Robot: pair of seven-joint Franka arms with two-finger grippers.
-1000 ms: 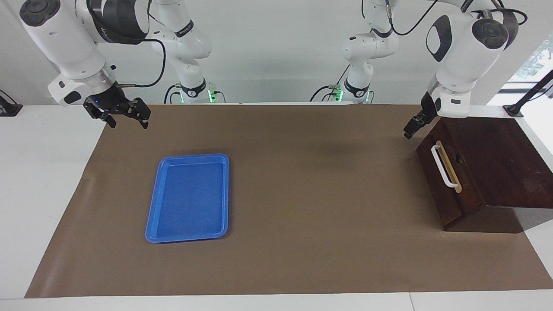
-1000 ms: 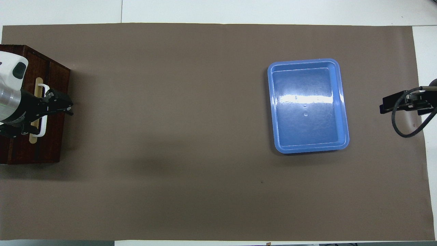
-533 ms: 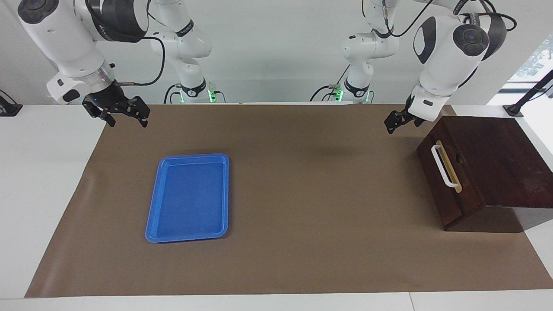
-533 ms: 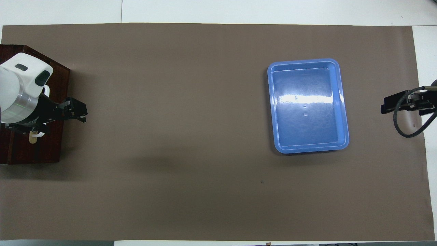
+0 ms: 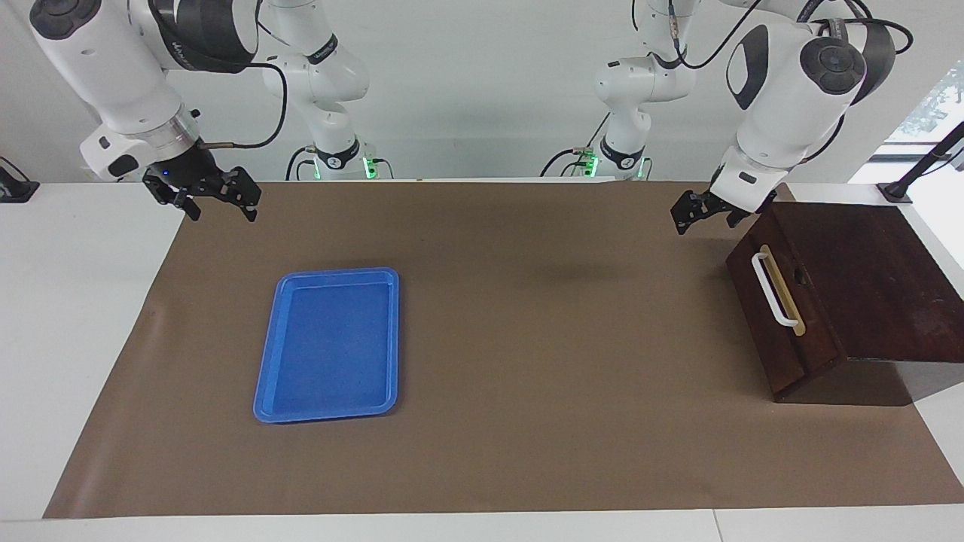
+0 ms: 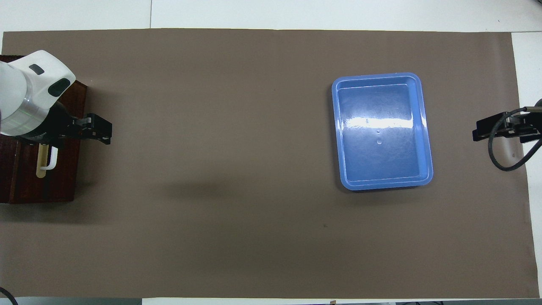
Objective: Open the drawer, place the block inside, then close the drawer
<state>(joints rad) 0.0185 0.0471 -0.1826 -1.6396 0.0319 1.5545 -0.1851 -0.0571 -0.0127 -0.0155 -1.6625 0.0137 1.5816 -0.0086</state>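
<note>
Left gripper [image 5: 701, 211] lifted clear of closed drawer [image 5: 783, 310], jaws open, right gripper [image 5: 219, 203] waiting open, unchanged

Table [image 5: 75, 301]: white, covered by a brown mat [image 5: 527, 339].
Left of centre: blue tray [image 5: 327, 345].
Right edge: dark wooden box [image 5: 851, 293].

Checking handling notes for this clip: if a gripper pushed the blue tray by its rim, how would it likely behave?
The tray is flat, low-walled and empty, so probably light and apt to slide across the brown mat rather than tip. It is longer than wide, so a push near a corner would likely turn it. Its glossy surface suggests hard, slippery plastic.
</note>
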